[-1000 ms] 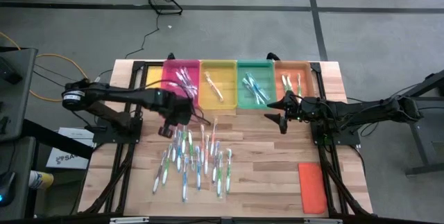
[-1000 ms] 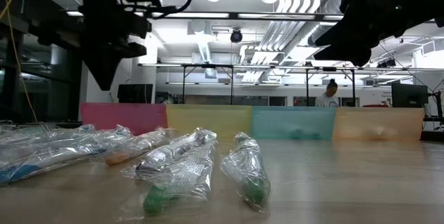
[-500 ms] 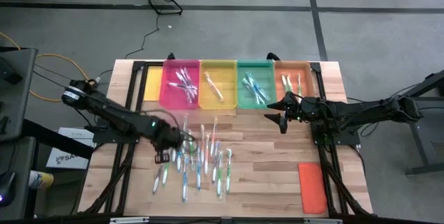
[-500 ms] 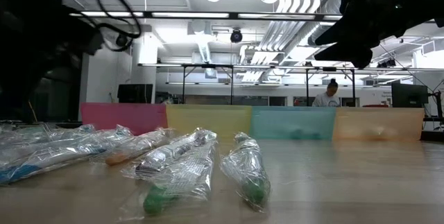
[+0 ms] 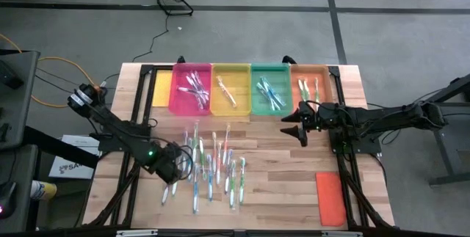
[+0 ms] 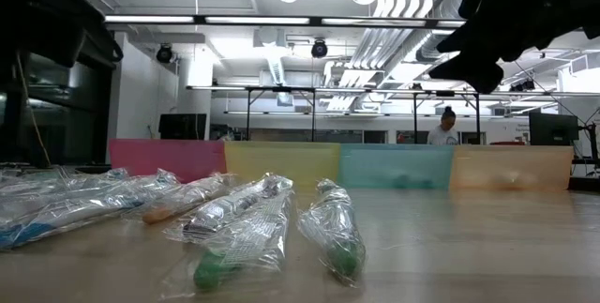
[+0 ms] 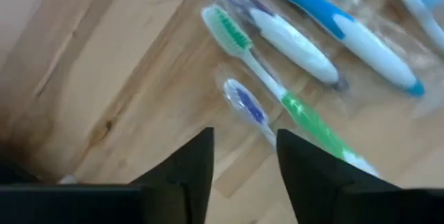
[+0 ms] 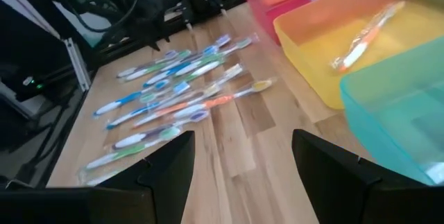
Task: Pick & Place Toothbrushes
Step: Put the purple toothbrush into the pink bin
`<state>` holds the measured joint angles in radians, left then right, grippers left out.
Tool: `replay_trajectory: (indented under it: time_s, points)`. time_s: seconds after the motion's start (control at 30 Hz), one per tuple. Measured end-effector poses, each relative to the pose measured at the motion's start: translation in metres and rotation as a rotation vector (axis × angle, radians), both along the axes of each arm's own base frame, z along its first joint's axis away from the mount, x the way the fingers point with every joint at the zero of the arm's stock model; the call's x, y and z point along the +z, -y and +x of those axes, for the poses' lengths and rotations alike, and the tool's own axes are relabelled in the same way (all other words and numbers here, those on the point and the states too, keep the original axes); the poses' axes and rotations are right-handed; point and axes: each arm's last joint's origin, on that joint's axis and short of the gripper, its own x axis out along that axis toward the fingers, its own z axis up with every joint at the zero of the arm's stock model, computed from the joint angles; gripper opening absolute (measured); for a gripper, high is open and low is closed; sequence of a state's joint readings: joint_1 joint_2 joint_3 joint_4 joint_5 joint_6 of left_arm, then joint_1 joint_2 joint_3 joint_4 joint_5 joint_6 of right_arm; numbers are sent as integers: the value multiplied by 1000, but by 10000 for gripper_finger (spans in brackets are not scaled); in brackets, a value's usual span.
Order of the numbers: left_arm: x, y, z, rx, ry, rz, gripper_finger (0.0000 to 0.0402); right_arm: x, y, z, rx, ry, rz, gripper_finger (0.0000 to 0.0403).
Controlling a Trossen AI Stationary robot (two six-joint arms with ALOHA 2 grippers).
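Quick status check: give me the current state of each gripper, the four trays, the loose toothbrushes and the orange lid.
Left gripper: open, low over the loose pile's edge, empty.
Right gripper: open, empty, hovering near the trays.
Pink, yellow, teal and orange plastic trays: each holds toothbrushes.
Wrapped plastic toothbrushes: scattered flat.
Flat orange rectangular lid: lying apart.

Four trays line the upper middle of the frame: pink (image 5: 192, 89), yellow (image 5: 230, 89), green (image 5: 269, 88), orange (image 5: 309, 84). White toothbrushes (image 5: 209, 165) with green, blue, orange handles lie mid-frame on pale striped wood (image 5: 286, 178). An orange lid (image 5: 330, 198) sits lower right.
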<state>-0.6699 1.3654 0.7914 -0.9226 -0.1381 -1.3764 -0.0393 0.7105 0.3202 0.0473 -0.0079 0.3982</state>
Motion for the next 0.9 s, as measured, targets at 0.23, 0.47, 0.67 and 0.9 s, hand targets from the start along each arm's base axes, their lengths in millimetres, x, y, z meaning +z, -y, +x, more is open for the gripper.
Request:
replay_trajectory:
  time_s: [0.23,0.47,0.67,0.9]
  points:
    - [-17,9,10,107,2,-7,169,-7,0,-3,1,-73,1,235]
    - [-31,16,17,149,-27,-29,170,-12,0,-5,1,-132,3,235]
    - [-35,19,19,216,-41,-60,170,-14,0,-6,4,-159,0,235]
    - [-35,19,19,264,-50,-88,162,-15,0,-7,7,-171,-1,235]
